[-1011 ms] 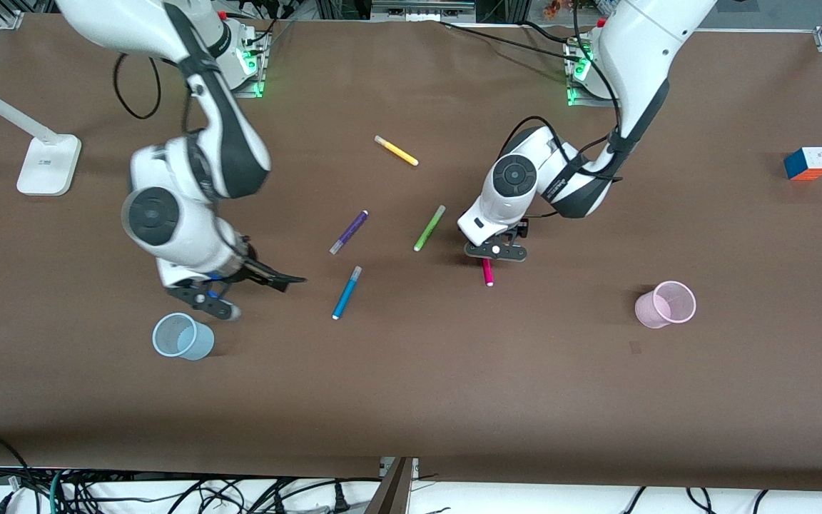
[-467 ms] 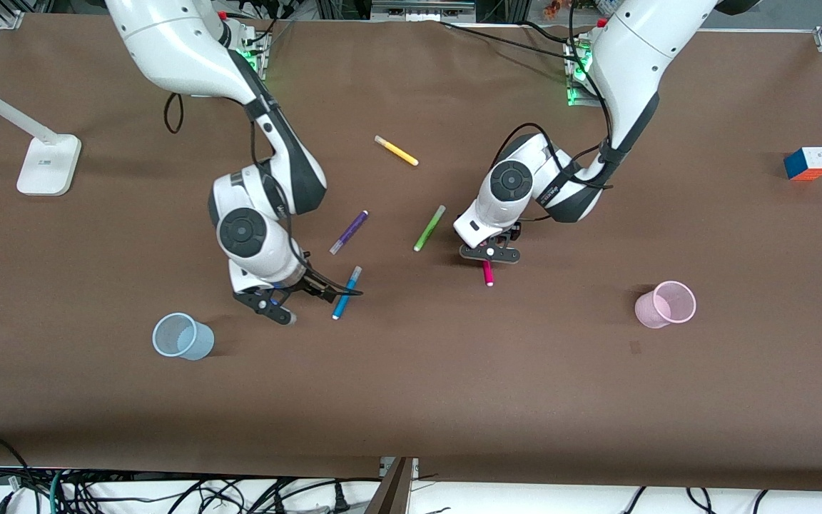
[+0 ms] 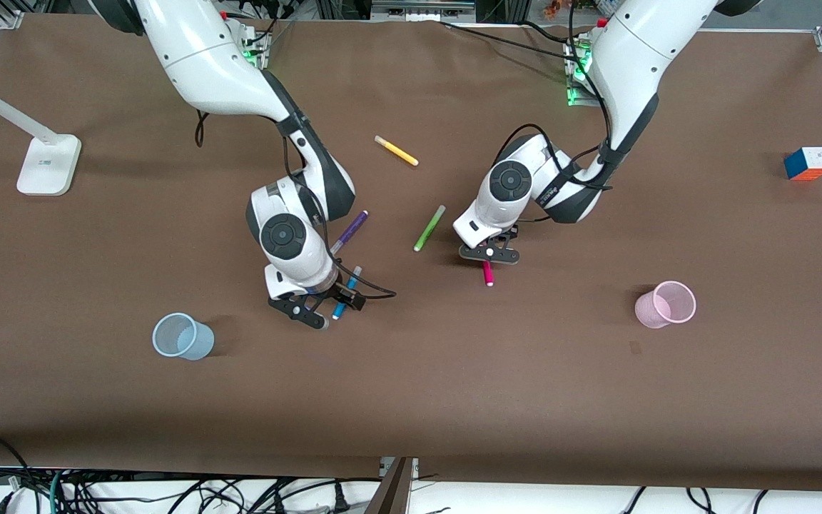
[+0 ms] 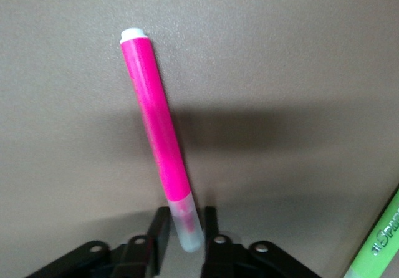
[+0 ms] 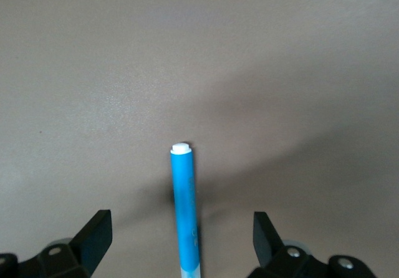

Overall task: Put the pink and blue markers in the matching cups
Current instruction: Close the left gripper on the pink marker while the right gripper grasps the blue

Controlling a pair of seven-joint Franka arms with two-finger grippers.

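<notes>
The pink marker [image 3: 486, 274] lies on the brown table near the middle. My left gripper [image 3: 488, 255] is down at its capped end. In the left wrist view the fingers sit on both sides of the marker's [image 4: 159, 128] pale cap, and the left gripper [image 4: 186, 240] is closing on it. The blue marker [image 3: 352, 275] lies toward the right arm's end. My right gripper [image 3: 331, 308] is open over it. In the right wrist view the blue marker [image 5: 185, 203] runs midway between the spread fingers of the right gripper [image 5: 181, 228]. The pale blue cup [image 3: 183, 336] and the pale pink cup [image 3: 665, 304] stand upright near the two ends of the table.
A dark purple pen [image 3: 349, 232], a lime green pen [image 3: 429, 228] and a yellow pen [image 3: 396, 150] lie farther from the camera than the two markers. The green pen also shows in the left wrist view [image 4: 377, 247]. A colour cube [image 3: 808, 163] and a lamp base [image 3: 48, 164] sit at the table's two ends.
My right arm has swung from beside the blue cup toward the table's middle and now straddles the blue marker. My left gripper has stayed at the pink marker's cap, shifting only slightly.
</notes>
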